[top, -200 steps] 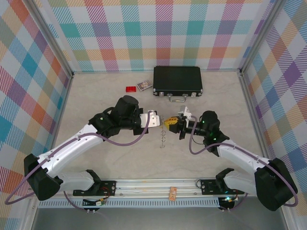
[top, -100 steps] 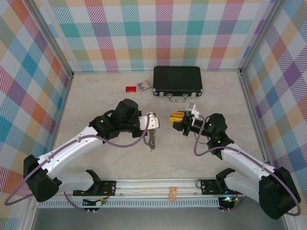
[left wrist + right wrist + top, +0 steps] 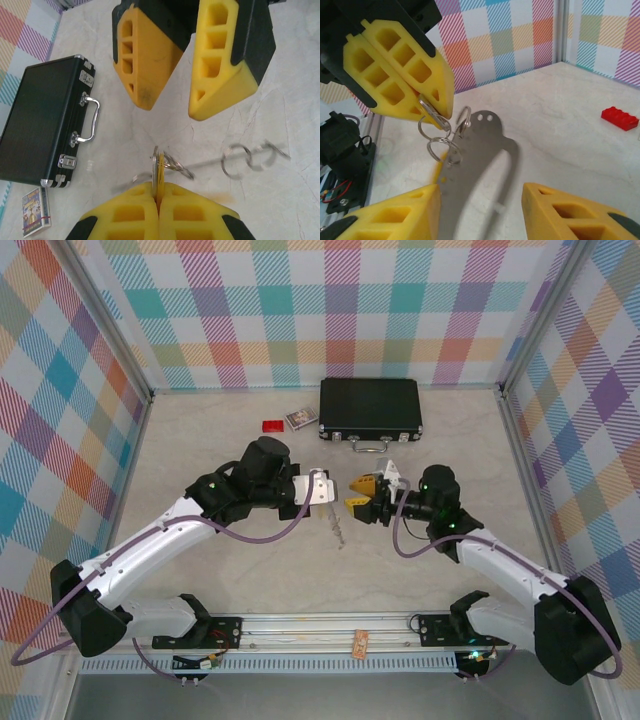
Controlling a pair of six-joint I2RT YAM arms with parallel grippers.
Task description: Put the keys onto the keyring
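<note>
Left claw (image 3: 322, 496) sits just in front of the case (image 3: 370, 410), on the handle side, clamped tight on the keyring (image 3: 334, 524). The ring hangs from its tip towards the table, away from the case. Right claw (image 3: 358, 494) faces it, just beside it and also in front of the handle, its yellow fingers spread wide with nothing between them. From above the keyring is only a thin grey dangle; no loops can be made out.

The left wrist camera gives more. The left claw (image 3: 158, 190) has its pads pressed flat together on a wire loop of the keyring (image 3: 172, 166). A yellow sliver (image 3: 160, 172) stands edge-on in the seam; I can't tell whether that is a key. From the loop a thin strip (image 3: 205, 162) runs out away from the case (image 3: 45, 125), seen edge-on as a bare line, with more small rings at its far end. The right claw (image 3: 172, 107) hangs wide open opposite. A card pack (image 3: 34, 212) lies beside the case.

The right wrist camera turns that line broadside. The strip (image 3: 485, 145) is a flat, curved grey piece with two small holes near its top. It hangs from the keyring (image 3: 440, 142) under the closed left claw (image 3: 432, 102). The right claw (image 3: 480, 200) gapes below it, touching nothing. A red block (image 3: 619, 118) lies well off on the table.
</note>
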